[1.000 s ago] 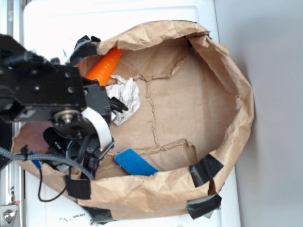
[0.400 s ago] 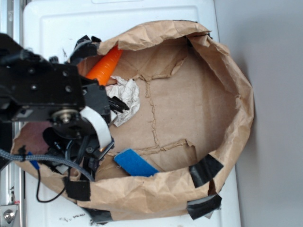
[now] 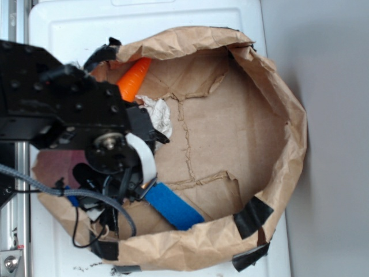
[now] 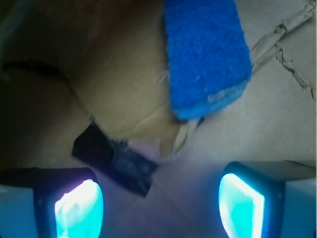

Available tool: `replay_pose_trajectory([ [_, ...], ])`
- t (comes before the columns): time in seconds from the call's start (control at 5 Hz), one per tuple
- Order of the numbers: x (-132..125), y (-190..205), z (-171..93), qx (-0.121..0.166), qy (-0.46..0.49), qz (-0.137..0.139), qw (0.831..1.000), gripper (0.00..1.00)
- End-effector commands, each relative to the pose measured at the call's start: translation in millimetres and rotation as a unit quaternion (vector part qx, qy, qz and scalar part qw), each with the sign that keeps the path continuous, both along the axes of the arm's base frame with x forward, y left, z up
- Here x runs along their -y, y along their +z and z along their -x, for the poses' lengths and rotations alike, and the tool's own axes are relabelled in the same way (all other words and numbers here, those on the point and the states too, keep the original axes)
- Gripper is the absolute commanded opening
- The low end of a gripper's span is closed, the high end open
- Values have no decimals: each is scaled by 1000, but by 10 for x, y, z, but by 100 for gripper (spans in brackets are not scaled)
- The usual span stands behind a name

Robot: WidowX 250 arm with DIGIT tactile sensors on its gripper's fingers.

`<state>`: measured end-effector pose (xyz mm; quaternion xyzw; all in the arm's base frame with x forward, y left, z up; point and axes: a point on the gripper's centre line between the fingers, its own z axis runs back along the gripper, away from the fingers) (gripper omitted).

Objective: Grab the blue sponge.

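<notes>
Only wrist view, end effector [image 4: 159, 208] spread, blue sponge [image 4: 205, 54] ahead

Blue sponge [image 3: 173, 206], brown paper [image 3: 230, 133]

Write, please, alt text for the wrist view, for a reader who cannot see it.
The blue sponge lies on brown paper ahead of the open gripper, whose two fingertips glow cyan at the bottom corners. A strip of black tape sits between sponge and gripper.

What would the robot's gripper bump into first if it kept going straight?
Probably the brown paper floor, near the black tape. The open gripper has the blue sponge ahead but off its center line; depth is unclear.
</notes>
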<state>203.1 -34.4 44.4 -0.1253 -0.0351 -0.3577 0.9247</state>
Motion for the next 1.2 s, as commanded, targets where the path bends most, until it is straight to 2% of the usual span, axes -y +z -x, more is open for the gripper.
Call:
replay_pose_trajectory([
  [0.0, 199, -26, -600, 52, 24, 16, 998, 100],
  [0.2, 219, -21, -667, 61, 29, 15, 998, 100],
  [0.4, 200, 21, -653, 65, 34, 20, 997, 0],
  [0.8, 96, 218, -608, 78, 40, 25, 996, 0],
  [1.0, -30, 661, -650, 79, 80, 27, 993, 0],
])
